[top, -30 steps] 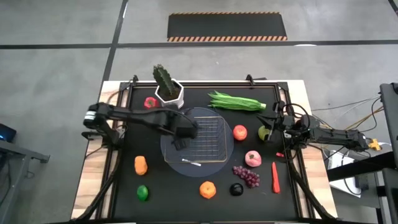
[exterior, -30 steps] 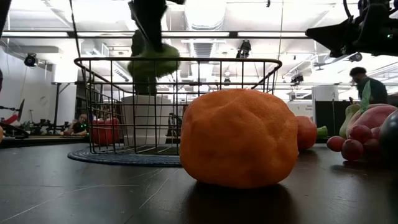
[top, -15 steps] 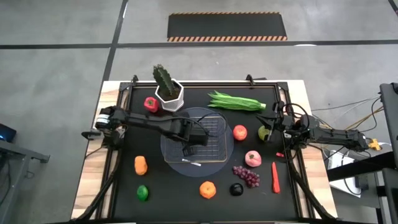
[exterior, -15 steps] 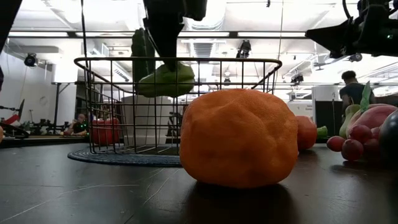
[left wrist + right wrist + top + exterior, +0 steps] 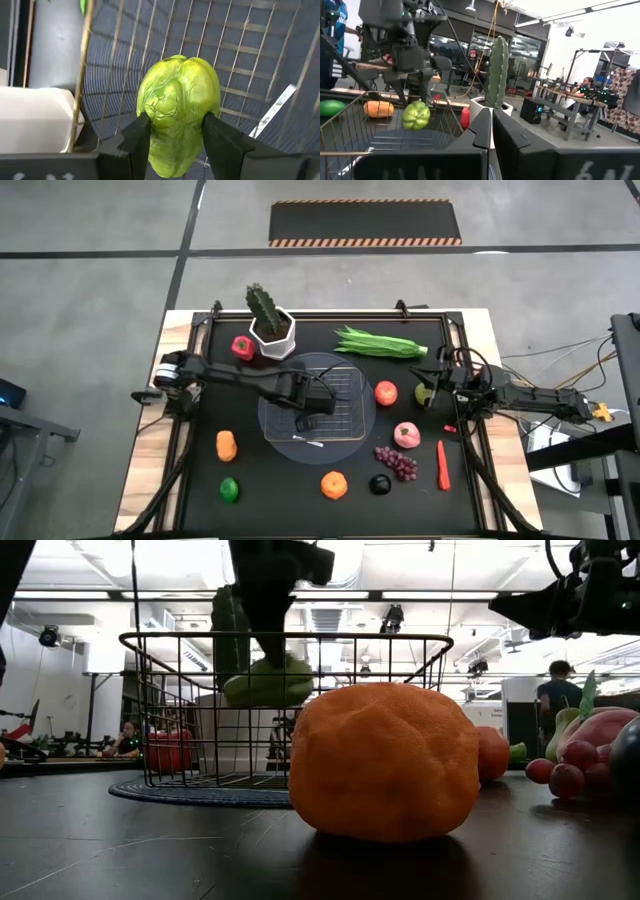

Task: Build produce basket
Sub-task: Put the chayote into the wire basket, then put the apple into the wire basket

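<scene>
1. Since the earlier frames the left gripper [image 5: 172,142] has swung in from the basket's left edge to over its middle and come down; the green pepper [image 5: 268,682] it carries hung at rim height a second ago and now sits below the rim, inside the wire walls.

2. On the left of the table, the orange carrot-like piece [image 5: 227,445] and the lime [image 5: 230,489] lie near the front, and the red pepper [image 5: 241,346] lies at the back beside the cactus pot [image 5: 272,328]. None has shifted.

3. In the middle, the basket [image 5: 352,380] stands on its round grey base. The left gripper is clamped on the green pepper, one finger on each side, and holds it over the mesh floor. Whether it touches the floor yet, I cannot tell.

4. Just in front of the basket lie the orange [image 5: 334,484] and a dark round fruit [image 5: 380,484]; behind it lies the bean bunch [image 5: 380,343].

5. To the right lie a red round fruit [image 5: 386,392], a pink piece [image 5: 407,434], the grapes [image 5: 396,462] and the chili [image 5: 442,463], all on the mat.

6. The right gripper [image 5: 490,131] waits at the right edge by a green fruit [image 5: 424,393], its fingers pressed together on nothing; it has barely moved.

7. As I judge it, the job is only starting: the first piece is about to be let go and nothing rests loose in the basket, so every other piece is left.
</scene>
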`<action>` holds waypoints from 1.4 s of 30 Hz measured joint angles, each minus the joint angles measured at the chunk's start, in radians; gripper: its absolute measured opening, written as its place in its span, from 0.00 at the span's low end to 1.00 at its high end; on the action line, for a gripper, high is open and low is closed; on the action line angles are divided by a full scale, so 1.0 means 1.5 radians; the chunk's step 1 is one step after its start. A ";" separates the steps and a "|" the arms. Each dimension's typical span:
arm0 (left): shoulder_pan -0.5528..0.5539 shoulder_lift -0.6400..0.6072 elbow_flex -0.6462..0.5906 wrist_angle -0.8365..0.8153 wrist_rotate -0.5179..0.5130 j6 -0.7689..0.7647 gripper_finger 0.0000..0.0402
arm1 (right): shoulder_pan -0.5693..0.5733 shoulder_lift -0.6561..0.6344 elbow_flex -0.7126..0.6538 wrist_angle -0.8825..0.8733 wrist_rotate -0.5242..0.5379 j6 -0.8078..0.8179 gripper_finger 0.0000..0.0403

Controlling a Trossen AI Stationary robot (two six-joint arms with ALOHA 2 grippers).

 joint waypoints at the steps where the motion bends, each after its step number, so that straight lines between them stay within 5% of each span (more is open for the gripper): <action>1: 0.000 0.000 -0.009 0.000 -0.001 0.006 0.35 | 0.000 0.000 0.000 0.000 0.000 0.000 0.02; 25: 0.003 0.000 -0.158 0.088 -0.042 0.023 0.36 | 0.000 0.000 0.000 -0.004 0.000 0.000 0.02; 35: 0.004 0.000 -0.150 0.065 -0.037 0.023 0.54 | 0.000 0.000 0.000 -0.004 0.000 0.010 0.02; 42: 0.000 -0.027 -0.109 0.015 -0.020 0.024 0.57 | 0.000 0.000 0.000 -0.005 0.000 0.011 0.02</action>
